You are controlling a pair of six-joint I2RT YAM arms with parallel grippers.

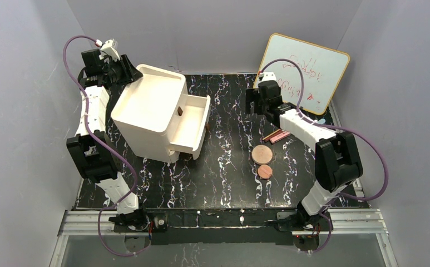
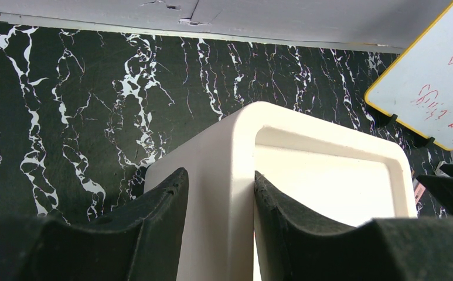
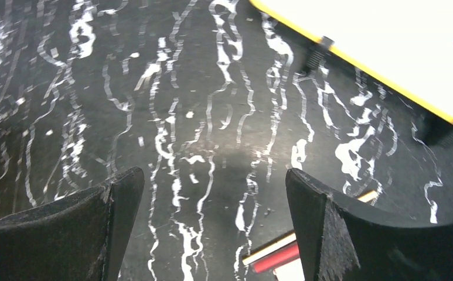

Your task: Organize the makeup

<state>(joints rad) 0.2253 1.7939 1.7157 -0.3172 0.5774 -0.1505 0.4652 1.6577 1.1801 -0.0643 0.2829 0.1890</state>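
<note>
- White drawer unit sat on the left of the table, with one drawer pulled out toward the middle. No makeup was visible inside it from the top view.
- Left gripper was pinched narrow on the unit's top rim, one finger on each side of the wall, apparently bracing it.
- Right gripper stood spread wide with nothing between its fingers, hovering over bare tabletop near the whiteboard.
- Makeup lay out on the table, right of the drawer.
  - Two sticks lay side by side, just beside the right gripper on its near side.
  - Larger disc and smaller disc lay nearer the arm bases, almost touching each other.
- Likely risks:
  - The sticks lay tight together, so a wide close could catch both or flick one away.
  - The discs were flat, so the fingers might skid on the tabletop and shove a disc instead of lifting it.
  - If the left pinch slipped or tugged, the unit could shift and the drawer would no longer sit under the drop.
  - The whiteboard leaned close behind the right wrist, so a careless swing could knock it.
</note>
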